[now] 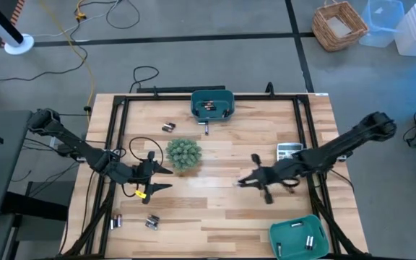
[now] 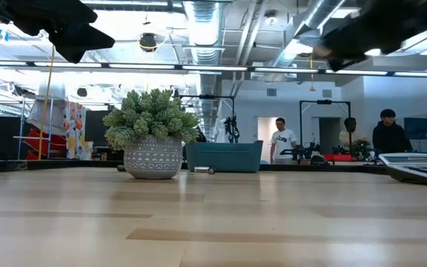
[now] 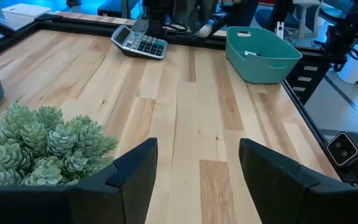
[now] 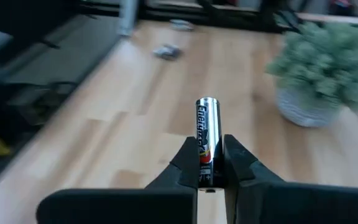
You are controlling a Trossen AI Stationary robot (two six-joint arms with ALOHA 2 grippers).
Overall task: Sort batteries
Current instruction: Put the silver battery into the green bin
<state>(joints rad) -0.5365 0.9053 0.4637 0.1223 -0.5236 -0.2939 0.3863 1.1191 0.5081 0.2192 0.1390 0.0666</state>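
Observation:
My right gripper (image 4: 207, 150) is shut on a black and silver battery (image 4: 207, 121), in the air over the table's middle (image 1: 243, 180), to the right of the potted plant (image 1: 184, 154). My left gripper (image 3: 197, 180) (image 1: 156, 173) stands open with nothing between its fingers, left of the plant. Loose batteries lie on the table at the far left (image 1: 168, 127) and near the front left (image 1: 116, 220) (image 1: 152, 222). One teal bin (image 1: 225, 94) at the far edge and another (image 1: 284, 233) at the front right both hold batteries. My right gripper pinches the battery's rear end (image 4: 206, 169) between its two fingers. The battery lies along the fingers and its silver end sticks out past their tips. The fingers come from the table's right, slanting a little down. The battery is lifted clear of the table.
A grey calculator (image 1: 289, 150) lies at the right. A small yellow tag (image 1: 141, 193) hangs by my left gripper. A black frame (image 1: 309, 130) runs around the work area. Bare wood lies between the two grippers. People stand in the room beyond the table (image 2: 281, 141).

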